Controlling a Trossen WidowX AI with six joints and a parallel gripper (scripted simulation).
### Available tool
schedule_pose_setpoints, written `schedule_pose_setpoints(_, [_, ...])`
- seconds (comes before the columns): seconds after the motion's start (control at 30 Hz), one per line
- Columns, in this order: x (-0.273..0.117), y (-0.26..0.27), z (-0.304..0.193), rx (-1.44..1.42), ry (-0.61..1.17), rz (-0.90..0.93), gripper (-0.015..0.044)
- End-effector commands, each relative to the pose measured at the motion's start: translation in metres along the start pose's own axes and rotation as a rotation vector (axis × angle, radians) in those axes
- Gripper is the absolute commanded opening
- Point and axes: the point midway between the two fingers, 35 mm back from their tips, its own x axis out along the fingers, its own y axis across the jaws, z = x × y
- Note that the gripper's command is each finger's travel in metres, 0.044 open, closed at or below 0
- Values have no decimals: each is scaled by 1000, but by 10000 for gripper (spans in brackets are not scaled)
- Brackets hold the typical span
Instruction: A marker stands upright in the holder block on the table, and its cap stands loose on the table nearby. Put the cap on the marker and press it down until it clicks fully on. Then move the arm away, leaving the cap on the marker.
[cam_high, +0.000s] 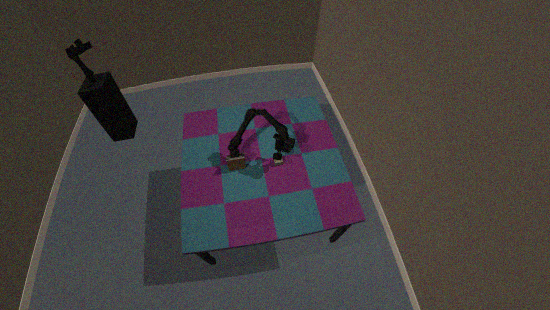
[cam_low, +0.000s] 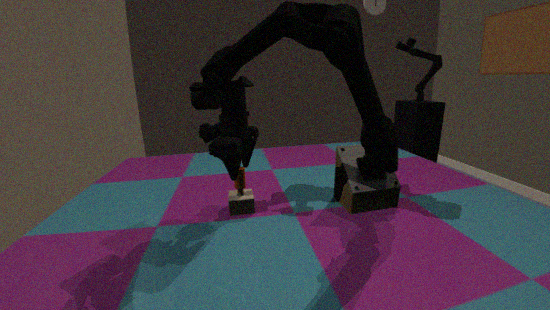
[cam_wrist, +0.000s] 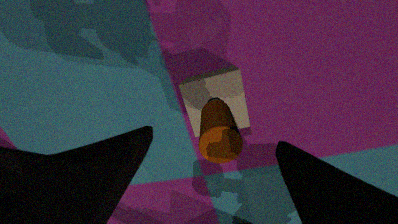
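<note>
Magenta-and-teal checkered table (cam_high: 295, 212), dark pedestal (cam_high: 107, 106) with camera mount (cam_high: 79, 50), orange wall panel (cam_low: 515, 42)

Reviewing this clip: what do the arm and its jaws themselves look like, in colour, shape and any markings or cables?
The arm is uniformly black, built of thick, blocky links, rising from a grey-tan box base. The gripper is black too; its jaws taper to dark pointed wedges in the wrist view. No markings, labels or loose cables can be made out in this dim light.
</note>
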Motion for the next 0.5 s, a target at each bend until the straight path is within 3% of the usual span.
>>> schedule_pose_setpoints(0.0, [-48,-2,1,-4,-27,-6,440])
schedule_pose_setpoints(0.13, [-51,-2,1,-4,-26,-6,440])
schedule_pose_setpoints(0.33, [-42,-5,1,-331,-27,-7,282])
schedule_pose_setpoints(0.47, [-41,-5,1,-345,-27,-7,177])
